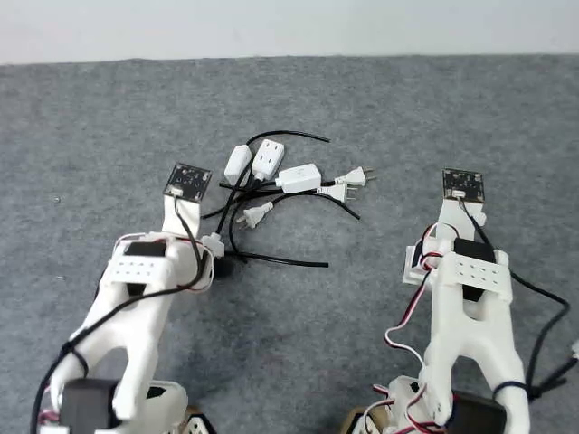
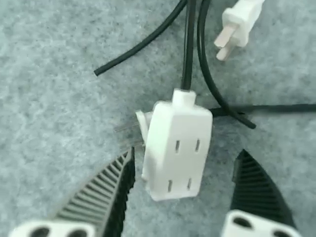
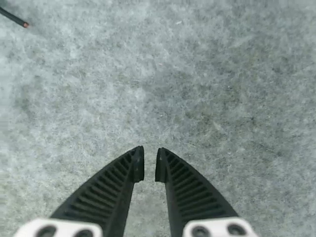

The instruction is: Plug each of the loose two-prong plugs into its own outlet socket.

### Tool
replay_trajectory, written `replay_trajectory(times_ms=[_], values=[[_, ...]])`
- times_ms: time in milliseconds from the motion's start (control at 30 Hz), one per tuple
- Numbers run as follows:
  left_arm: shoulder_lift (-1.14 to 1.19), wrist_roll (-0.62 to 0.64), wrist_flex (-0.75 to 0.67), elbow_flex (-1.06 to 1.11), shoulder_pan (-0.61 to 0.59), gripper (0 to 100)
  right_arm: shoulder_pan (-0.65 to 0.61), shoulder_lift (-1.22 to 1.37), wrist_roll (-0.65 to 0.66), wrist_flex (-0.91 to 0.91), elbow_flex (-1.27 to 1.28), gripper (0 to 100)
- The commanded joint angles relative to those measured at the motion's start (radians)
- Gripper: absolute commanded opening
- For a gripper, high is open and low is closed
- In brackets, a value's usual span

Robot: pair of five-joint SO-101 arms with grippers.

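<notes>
A white outlet block [image 2: 177, 148] with two pairs of slots lies on the grey carpet, its black cable [image 2: 187, 49] leading away from it. My left gripper [image 2: 186, 155] is open, one finger on each side of the block and neither touching it. A loose white two-prong plug [image 2: 237, 27] lies just beyond the block. Further out lie three more white outlet blocks [image 1: 268, 158] and two more plugs [image 1: 348, 184] among tangled black cables. My right gripper [image 3: 149, 150] is shut on nothing, over bare carpet to the right of the tangle.
Black cables [image 1: 271, 260] loop across the carpet between the left arm and the outlets. A cut cable end [image 3: 15, 19] lies some way from the right gripper. The grey carpet [image 1: 407, 117] stretches to the pale wall at the back.
</notes>
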Motion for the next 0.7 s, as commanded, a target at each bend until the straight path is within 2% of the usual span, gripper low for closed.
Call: replay_trajectory(times_ms=[0, 100, 400, 533, 667], values=[[0.043, -0.015, 0.015, -0.084, 0.011, 31, -0.008, -0.002, 0.012, -0.013, -0.006, 6.1], [0.061, -0.015, 0.021, -0.096, 0.026, 29, -0.007, -0.002, 0.012, -0.013, -0.006, 6.1], [0.064, -0.026, 0.025, -0.101, 0.032, 2, -0.007, -0.002, 0.012, -0.013, -0.006, 6.1], [0.064, -0.097, 0.078, -0.099, 0.051, 1, -0.007, -0.002, 0.012, -0.013, -0.006, 6.1], [0.061, -0.101, 0.114, -0.09, 0.083, 1, -0.007, -0.002, 0.012, -0.013, -0.006, 6.1]])
